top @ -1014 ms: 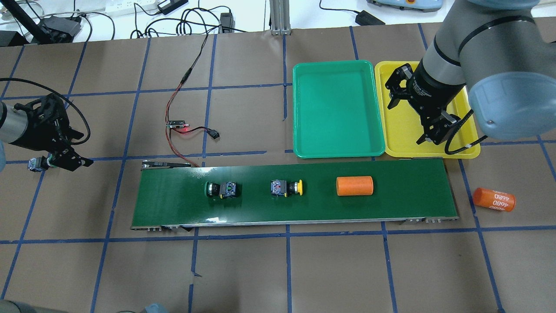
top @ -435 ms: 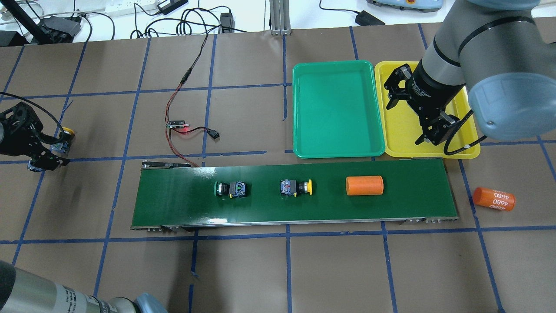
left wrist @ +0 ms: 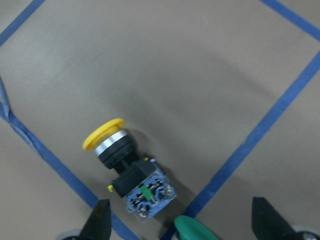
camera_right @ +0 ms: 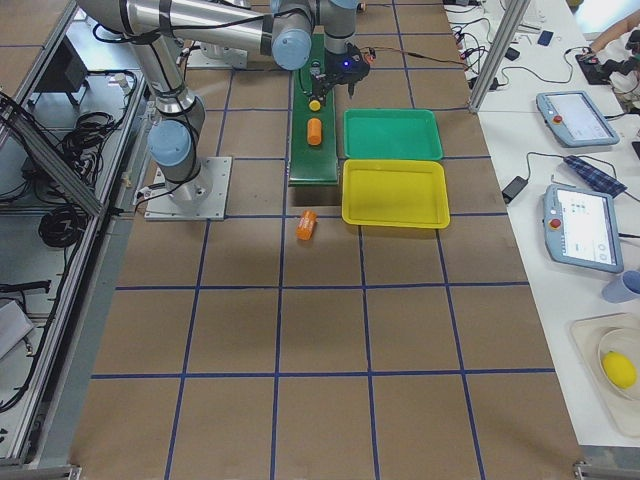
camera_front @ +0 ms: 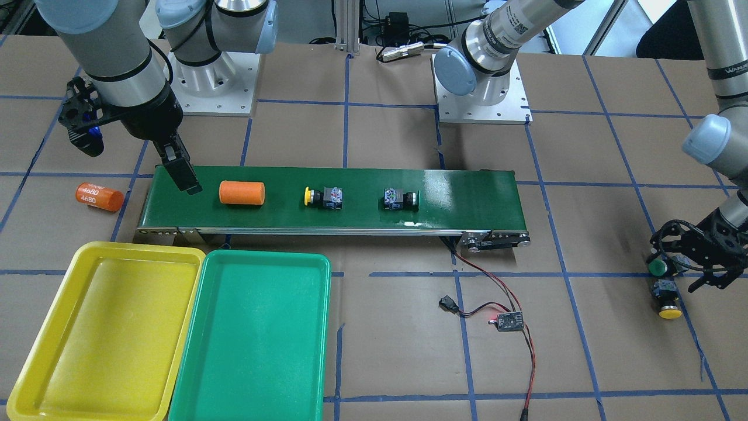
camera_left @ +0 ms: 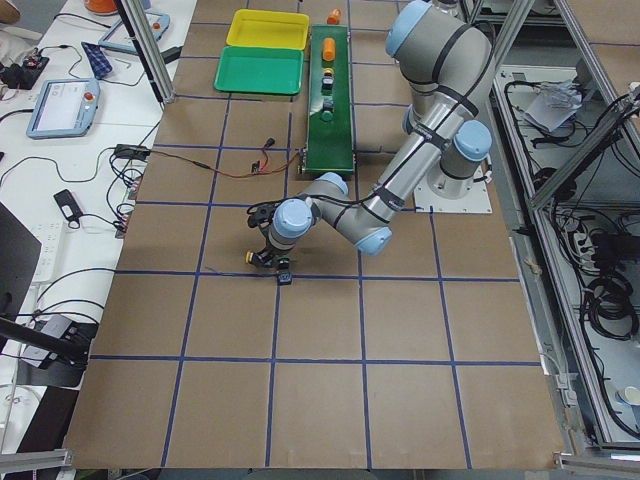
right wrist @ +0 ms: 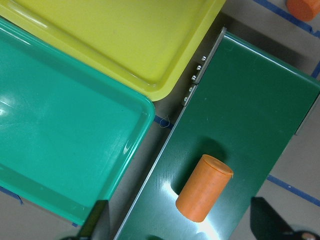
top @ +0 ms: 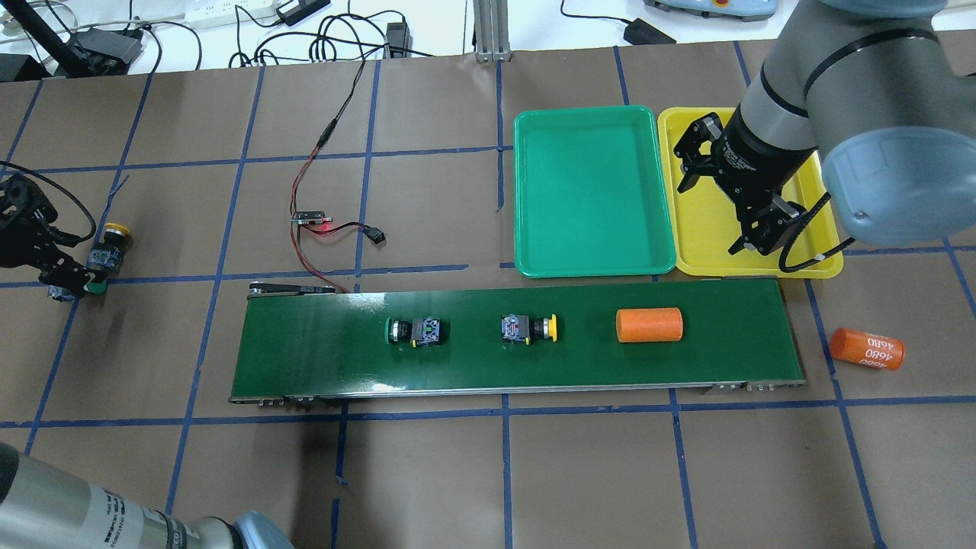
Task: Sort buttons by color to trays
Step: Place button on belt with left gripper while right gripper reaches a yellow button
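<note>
The left tool (camera_front: 689, 263) hangs low over the surface (top: 488, 473), well off the belt's (top: 320, 366) left end, with its fingers spread and grasping nothing. The green button (left wrist: 192, 230) sits between them; only its cap shows in the wrist view, so I cannot tell its axis. The yellow button (left wrist: 127, 172) lies just beyond on its side, slanting across the line between the fingers. The left arm is far nearer both. The green tray (top: 587, 191) and yellow tray (top: 698, 236) are well apart from this pair, by the right tool (top: 728, 202), which is also spread wide above the cylinder (right wrist: 204, 187).
</note>
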Robot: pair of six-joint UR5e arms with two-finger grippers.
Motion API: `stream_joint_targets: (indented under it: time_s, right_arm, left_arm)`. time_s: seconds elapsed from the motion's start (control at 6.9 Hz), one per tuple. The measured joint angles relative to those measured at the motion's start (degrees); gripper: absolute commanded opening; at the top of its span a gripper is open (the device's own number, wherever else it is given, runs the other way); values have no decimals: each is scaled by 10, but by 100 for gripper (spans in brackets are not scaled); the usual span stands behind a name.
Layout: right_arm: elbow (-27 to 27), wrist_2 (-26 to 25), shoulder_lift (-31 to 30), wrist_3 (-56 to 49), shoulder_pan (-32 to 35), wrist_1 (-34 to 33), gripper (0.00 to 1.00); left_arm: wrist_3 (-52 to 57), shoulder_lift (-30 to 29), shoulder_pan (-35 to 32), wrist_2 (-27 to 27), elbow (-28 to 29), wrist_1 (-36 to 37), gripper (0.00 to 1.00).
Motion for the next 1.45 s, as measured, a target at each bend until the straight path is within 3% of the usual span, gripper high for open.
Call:
stream_joint_targets:
  time_s: [0.14, 0.29, 0.43, 0.72, 1.16, 1.45]
  right_arm:
    - [6, 0, 1, 23, 9, -1, 100]
    - [11, 0, 7, 64, 30, -10, 100]
    - [13, -1, 19, 106, 56, -28, 100]
    - [15, 0, 50, 185, 99, -74, 100]
    - [27, 2, 93, 266, 135, -106, 100]
    - [59, 2, 95, 279, 143, -126, 100]
  left_arm:
    - [-23, -9, -1, 0, 2, 2, 100]
    - [-35, -17, -3, -2, 4, 3, 82]
    - [-40, -22, -3, -3, 6, 3, 38]
    - [-40, -26, -5, -5, 8, 4, 3]
    - [-24, -19, -16, -15, 9, 3, 0]
    - [-16, 17, -53, -20, 3, -14, 0]
